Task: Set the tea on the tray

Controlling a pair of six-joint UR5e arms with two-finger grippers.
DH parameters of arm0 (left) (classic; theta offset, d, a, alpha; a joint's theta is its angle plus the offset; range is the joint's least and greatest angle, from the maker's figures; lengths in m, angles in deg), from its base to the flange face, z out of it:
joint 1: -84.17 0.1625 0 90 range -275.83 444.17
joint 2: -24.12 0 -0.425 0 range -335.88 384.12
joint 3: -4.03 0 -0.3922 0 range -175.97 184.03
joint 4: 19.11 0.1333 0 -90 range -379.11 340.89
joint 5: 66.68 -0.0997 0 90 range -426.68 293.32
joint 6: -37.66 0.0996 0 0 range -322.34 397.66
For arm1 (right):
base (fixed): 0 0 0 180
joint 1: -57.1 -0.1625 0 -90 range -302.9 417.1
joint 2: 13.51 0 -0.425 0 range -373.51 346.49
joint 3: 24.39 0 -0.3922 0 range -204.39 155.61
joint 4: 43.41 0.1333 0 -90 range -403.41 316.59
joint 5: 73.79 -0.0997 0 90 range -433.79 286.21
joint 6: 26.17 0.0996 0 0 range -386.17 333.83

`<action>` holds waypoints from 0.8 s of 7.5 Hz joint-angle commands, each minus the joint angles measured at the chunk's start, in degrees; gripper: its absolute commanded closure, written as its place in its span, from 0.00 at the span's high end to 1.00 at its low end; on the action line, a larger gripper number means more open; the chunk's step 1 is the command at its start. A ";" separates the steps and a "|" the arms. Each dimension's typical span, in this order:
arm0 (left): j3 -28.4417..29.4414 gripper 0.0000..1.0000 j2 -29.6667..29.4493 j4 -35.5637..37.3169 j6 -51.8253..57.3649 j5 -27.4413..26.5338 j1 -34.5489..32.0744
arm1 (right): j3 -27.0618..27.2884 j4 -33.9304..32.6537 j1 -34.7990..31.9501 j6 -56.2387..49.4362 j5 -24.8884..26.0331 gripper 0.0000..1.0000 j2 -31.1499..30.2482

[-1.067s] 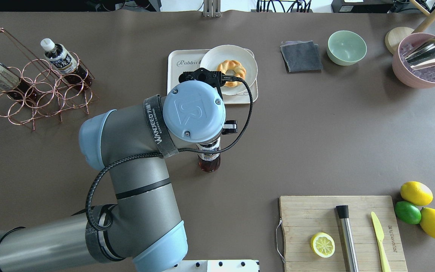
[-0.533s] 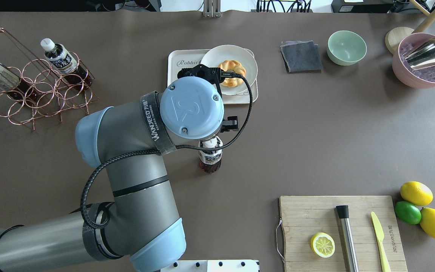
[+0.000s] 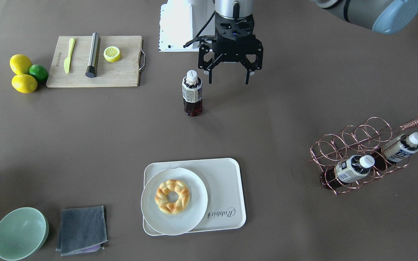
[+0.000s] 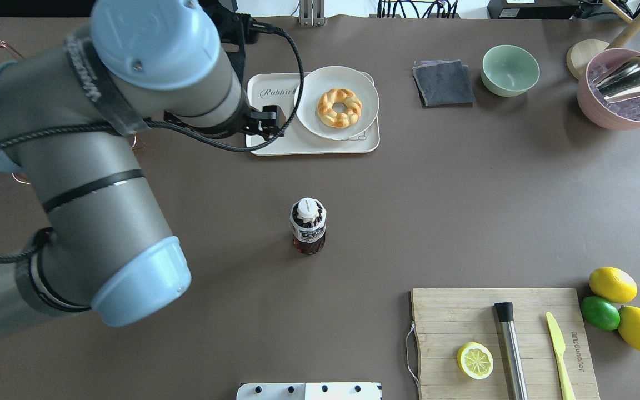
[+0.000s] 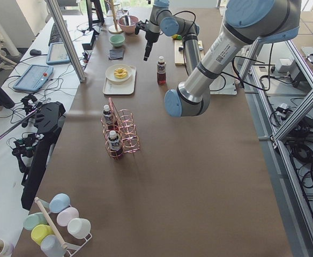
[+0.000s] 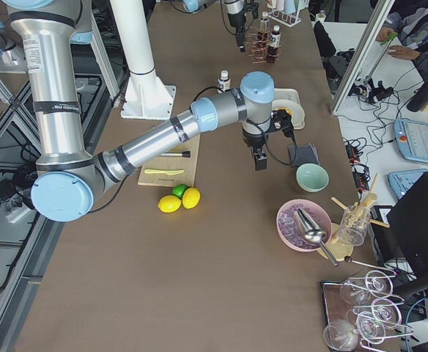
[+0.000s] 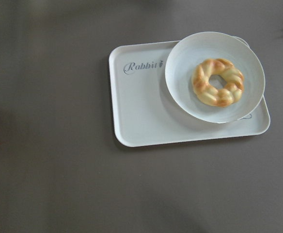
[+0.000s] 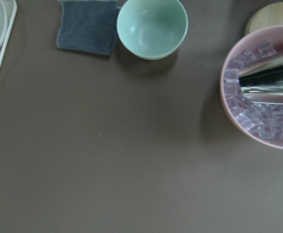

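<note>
Tea (image 4: 308,225) stands upright on the table (image 4: 442,211) at 6 o'clock from the tray (image 4: 309,146), and in the overhead view at 5 o'clock from the raised left gripper (image 4: 267,119), spread wide and empty; the right gripper (image 6: 260,163) is farther off, its opening impossible to tell

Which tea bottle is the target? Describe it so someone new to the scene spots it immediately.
Find the cream tray holding the plate, then look across the table toward the wooden cutting board. Between them a tea bottle stands upright on bare tabletop. It is the only one standing alone; the other two bottles stand in the copper wire rack.
</note>
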 commanded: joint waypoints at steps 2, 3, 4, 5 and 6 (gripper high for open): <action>-7.57 0.97 16.89 1.71 29.78 21.38 -24.52 | 5.88 -0.66 21.57 37.36 5.53 1.00 15.41; -7.48 0.97 20.49 1.71 36.83 22.99 -29.37 | 5.79 -1.71 29.29 45.64 10.86 1.00 20.16; -7.48 0.97 23.14 1.71 41.95 23.27 -33.25 | 5.44 -5.63 35.37 50.60 15.79 1.00 25.86; -7.40 0.97 24.65 1.71 44.70 24.31 -34.77 | 5.09 -9.33 39.09 55.61 17.32 1.00 30.44; -6.96 0.97 24.92 1.71 46.12 24.32 -35.22 | 1.78 -9.71 42.69 60.27 20.73 0.99 35.01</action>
